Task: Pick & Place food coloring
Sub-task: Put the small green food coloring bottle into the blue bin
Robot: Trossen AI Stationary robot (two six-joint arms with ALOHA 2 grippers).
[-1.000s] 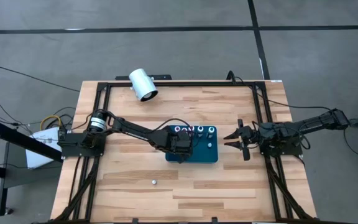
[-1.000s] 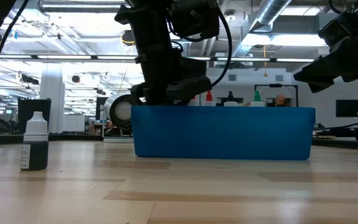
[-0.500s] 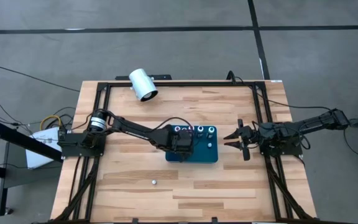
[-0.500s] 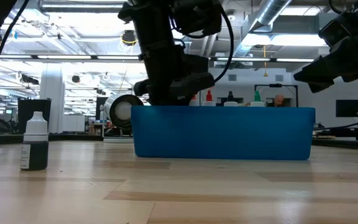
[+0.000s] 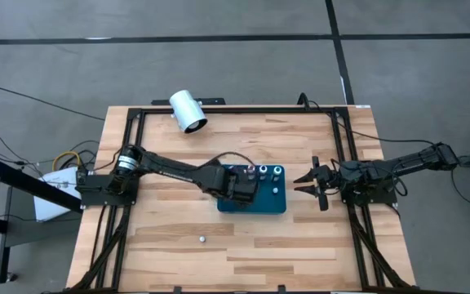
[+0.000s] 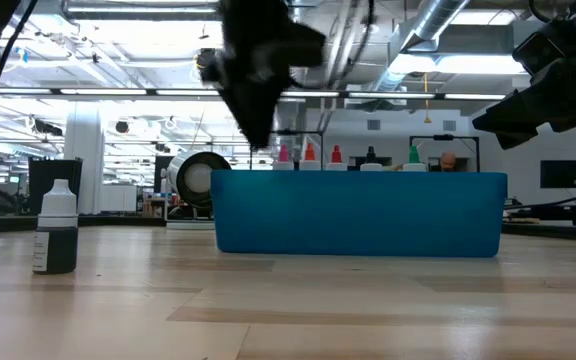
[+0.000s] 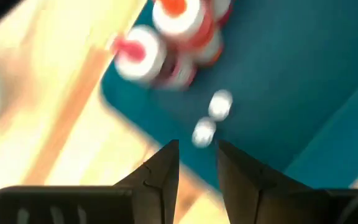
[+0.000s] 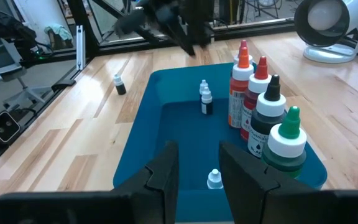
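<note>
The left gripper point(image 7: 196, 163), fingers narrowly parted and empty, has lifted clear of the blue tray point(image 5: 277, 202); two small food coloring bottles point(image 7: 211, 117) stand inside just beneath it, so that placement looks finished. One bottle point(image 6: 56, 229) waits well away on the table. The right gripper point(image 5: 309, 181) idles beside the tray.

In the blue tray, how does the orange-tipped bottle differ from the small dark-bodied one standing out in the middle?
The orange-tipped bottle is clearly taller and thicker than the small dark-bodied bottle. Its nozzle is orange, while the small one's cap is white. It stands in a row with four other bottles along one side of the blue tray; the small one stands apart from that row. Both are upright inside the tray.
</note>
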